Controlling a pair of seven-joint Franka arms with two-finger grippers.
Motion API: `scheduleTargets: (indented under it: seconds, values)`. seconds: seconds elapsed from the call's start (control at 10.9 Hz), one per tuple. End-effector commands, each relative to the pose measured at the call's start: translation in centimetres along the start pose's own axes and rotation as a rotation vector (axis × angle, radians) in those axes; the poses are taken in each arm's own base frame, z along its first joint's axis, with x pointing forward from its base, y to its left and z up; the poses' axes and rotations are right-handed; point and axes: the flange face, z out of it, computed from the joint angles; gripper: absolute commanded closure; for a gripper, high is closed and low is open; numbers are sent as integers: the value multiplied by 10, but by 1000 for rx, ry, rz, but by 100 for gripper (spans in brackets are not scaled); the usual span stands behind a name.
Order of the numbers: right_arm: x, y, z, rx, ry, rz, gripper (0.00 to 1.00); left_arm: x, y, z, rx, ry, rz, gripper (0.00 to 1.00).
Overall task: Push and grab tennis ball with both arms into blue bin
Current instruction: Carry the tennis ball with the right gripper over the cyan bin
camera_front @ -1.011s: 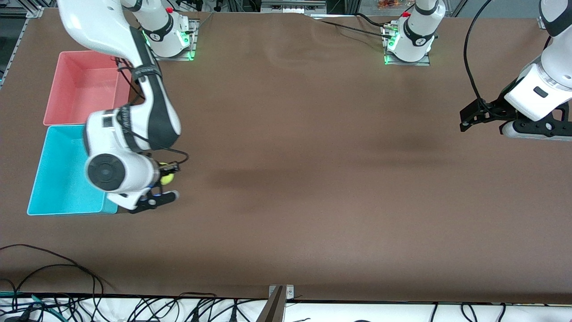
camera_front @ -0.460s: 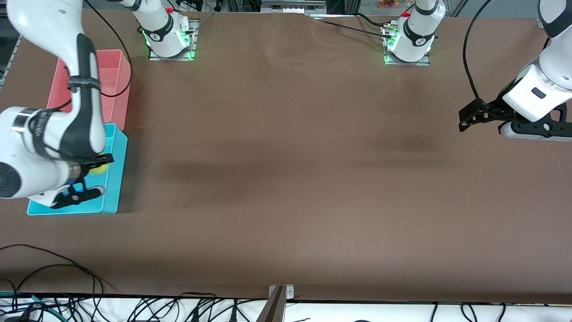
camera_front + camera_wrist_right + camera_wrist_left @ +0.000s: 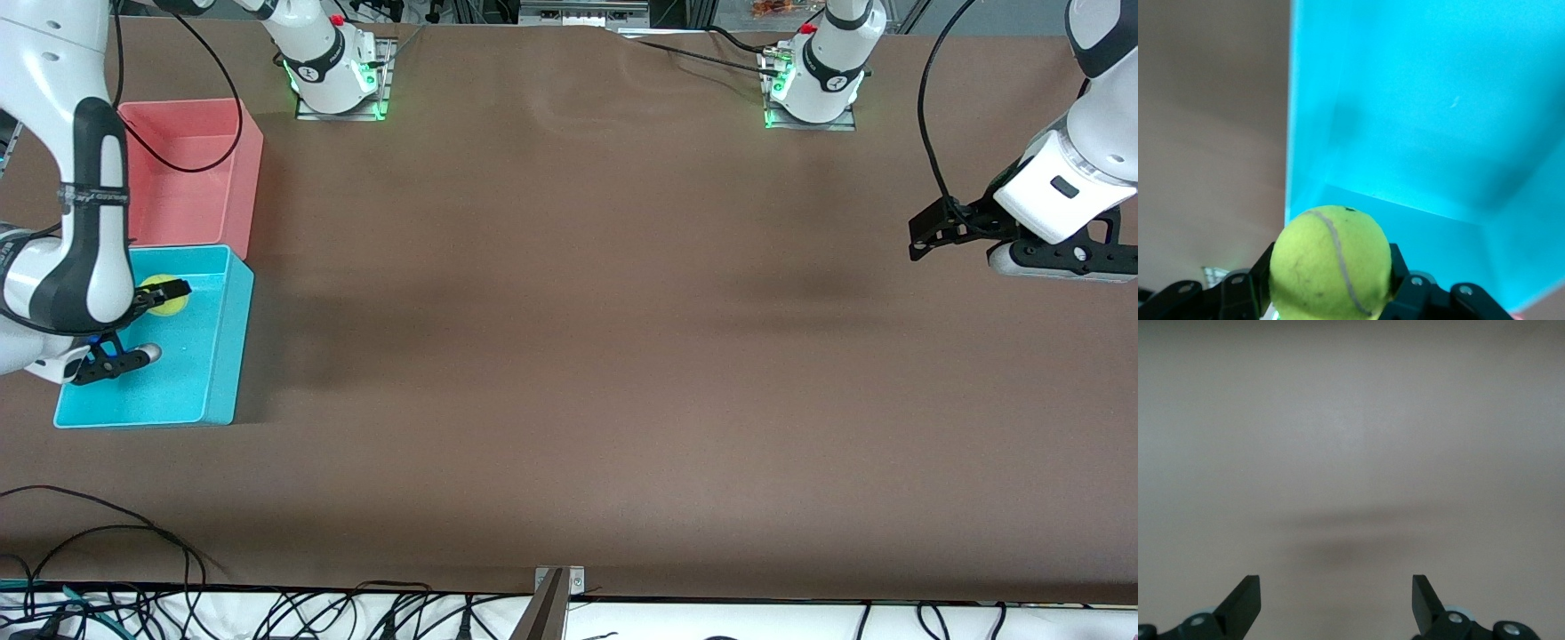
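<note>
The right gripper (image 3: 164, 298) is clamped on the tennis ball (image 3: 166, 296), its black fingers (image 3: 1395, 267) pressing the ball from both sides, and it hangs over the blue bin (image 3: 227, 356). In the right wrist view the ball (image 3: 1331, 261) fills the gap between the fingers, seam and a small dark mark showing, with the bin's floor and walls (image 3: 1418, 133) directly beneath it; the ball is above the bin's interior, not resting on its floor. The blue bin sits at the right arm's end of the brown surface (image 3: 569, 356), touching or just beside the pink bin (image 3: 249, 169), which lies farther from the front camera. The left gripper (image 3: 929, 236) waits in the air over bare surface at the left arm's end, well apart from the bins, its jaws spread wide and holding nothing; the left wrist view shows both fingertips (image 3: 1245, 600) apart above plain brown surface (image 3: 1351, 453). Black cables (image 3: 107, 524) trail along the surface's near edge.
</note>
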Motion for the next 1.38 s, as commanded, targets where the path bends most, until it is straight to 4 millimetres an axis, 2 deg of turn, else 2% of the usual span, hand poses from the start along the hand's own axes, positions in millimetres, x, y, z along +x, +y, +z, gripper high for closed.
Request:
scheduleTargets:
  seconds: [0.0, 0.18, 0.28, 0.46, 0.55, 0.64, 0.74, 0.83, 1.1, 1.29]
  values:
    - [-14, 43, 54, 133, 31, -55, 80, -1, 5, 0, -22, -14, 23, 0]
    - [-11, 64, 84, 193, 52, -82, 80, -1, 5, 0, -22, -16, 23, 0]
    - [-8, 69, 95, 208, 55, -92, 80, -1, 4, 1, -21, -20, 23, 0]
    - [-5, 73, 104, 224, 64, -86, 78, 0, 8, 3, -21, -22, 20, 0]
    - [-3, 74, 108, 230, 63, -82, 63, 1, 8, 2, -18, -21, 20, 0]
    - [-1, 72, 109, 245, 74, -80, 29, 1, 6, -2, -18, -10, 16, 0]
    - [0, 71, 108, 267, 88, -77, 11, 1, 6, -4, -24, -7, -5, 0]
    - [-1, 70, 105, 267, 90, -79, 5, 0, 13, -5, -22, -5, -46, 0]
    - [-2, 68, 101, 267, 90, -81, 4, 1, 9, -8, -24, 2, -78, 0]
    - [-5, 62, 87, 279, 77, -80, 4, 2, 6, -15, -24, 18, -90, 0]
